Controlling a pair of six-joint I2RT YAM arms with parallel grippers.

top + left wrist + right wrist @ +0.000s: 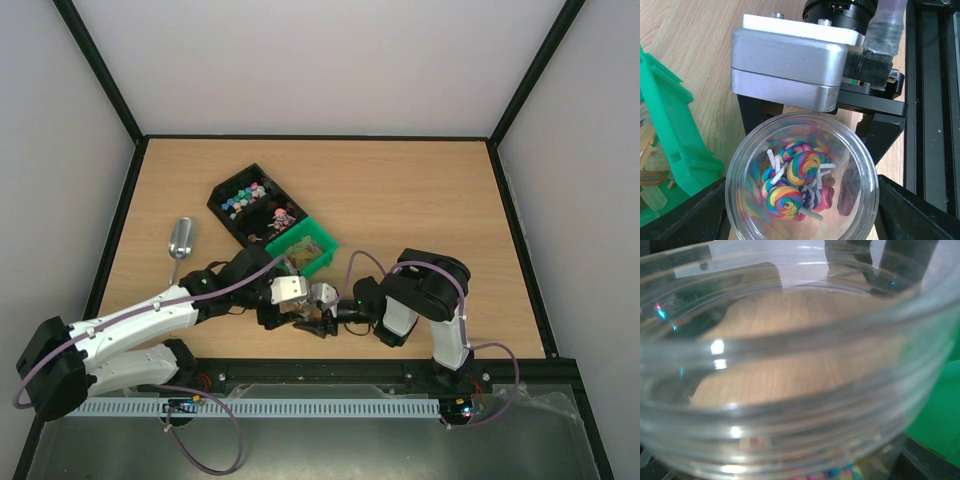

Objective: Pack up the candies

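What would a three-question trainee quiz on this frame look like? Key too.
1. True or false: the clear jar is empty.
2. In the top view the metal scoop lies: A) in a gripper; B) on the table, left of the black tray; C) inside the jar.
3. What colour is the bin beside the jar in the left wrist view?
Key: 1 false, it holds swirl candies; 2 B; 3 green.
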